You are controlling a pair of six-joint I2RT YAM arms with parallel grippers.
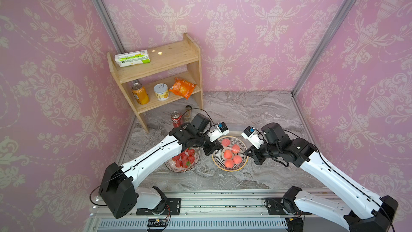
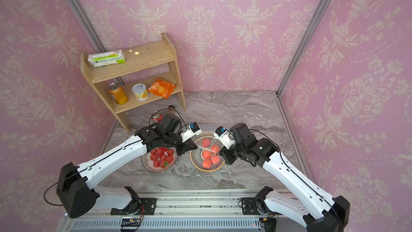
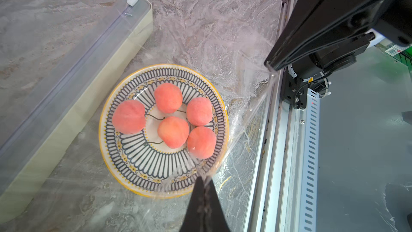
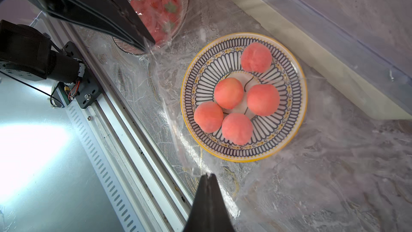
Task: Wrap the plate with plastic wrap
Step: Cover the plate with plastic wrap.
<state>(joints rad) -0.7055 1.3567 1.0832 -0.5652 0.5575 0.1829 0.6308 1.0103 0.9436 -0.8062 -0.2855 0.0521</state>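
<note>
The plate [image 1: 239,168] [image 2: 196,164] [image 3: 133,170] [image 4: 287,135] has a yellow rim and black line pattern and holds several peaches. A sheet of plastic wrap [image 3: 245,112] [image 4: 169,108] hangs stretched above it, drawn from the long pale dispenser box [image 3: 78,99] [image 4: 312,52] lying just behind the plate. My left gripper [image 1: 221,147] [image 2: 197,147] [image 3: 204,178] is shut on the film's front corner at the plate's left side. On the plate's right side, my right gripper [image 1: 245,152] [image 2: 219,152] [image 4: 208,175] is shut on the other front corner. In both top views the arms hide most of the box.
A striped bowl of strawberries [image 1: 182,159] [image 4: 160,7], covered in film, sits left of the plate under my left arm. A wooden shelf [image 1: 156,74] with cans and snacks stands at the back left, with a red can [image 1: 176,119] and a small bottle [image 1: 188,112] before it. The metal rail [image 1: 200,199] borders the front.
</note>
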